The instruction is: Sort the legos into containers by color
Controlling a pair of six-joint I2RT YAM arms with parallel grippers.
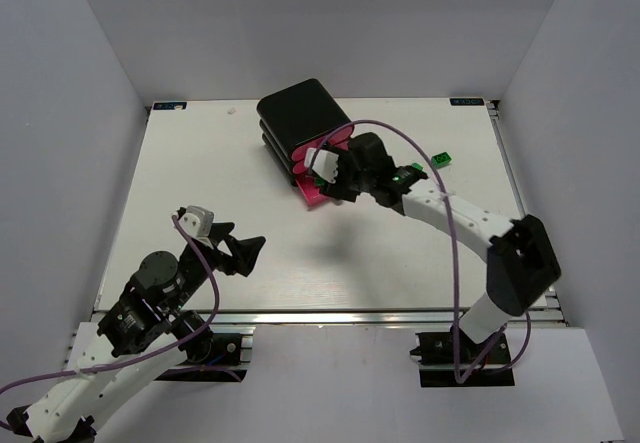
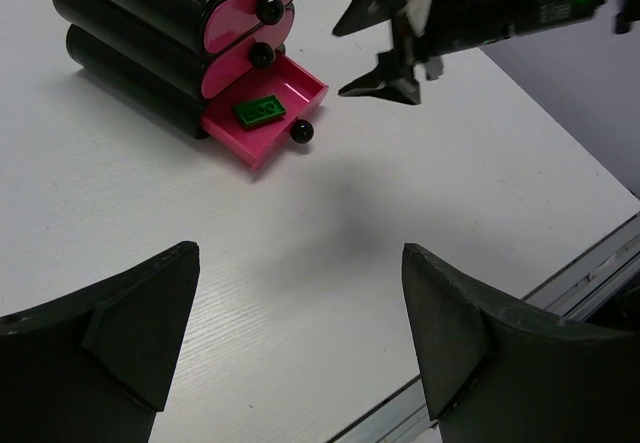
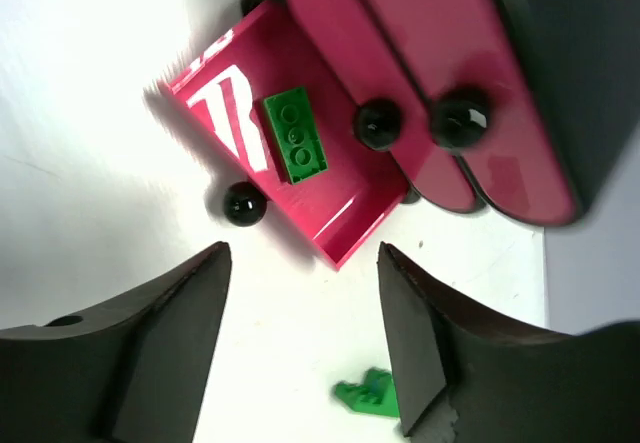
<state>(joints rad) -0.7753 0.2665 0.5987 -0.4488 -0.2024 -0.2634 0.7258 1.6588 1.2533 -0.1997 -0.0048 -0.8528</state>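
While L gripper idles open near-left, we judge the risk mid-table: R gripper, jaws apart & empty, hovers over pulled-out btm drawer; a swing could clip its knob and shift the cabinet. Drawer holds one green brick; upper two drawers shut, contents unseen. 2nd green brick loose on table, right.

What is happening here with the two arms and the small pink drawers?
The right gripper hovers with open jaws near the pulled-out bottom drawer of the black cabinet, where one green lego lies. A second green lego sits on the table. The left gripper hangs open, holding nothing.
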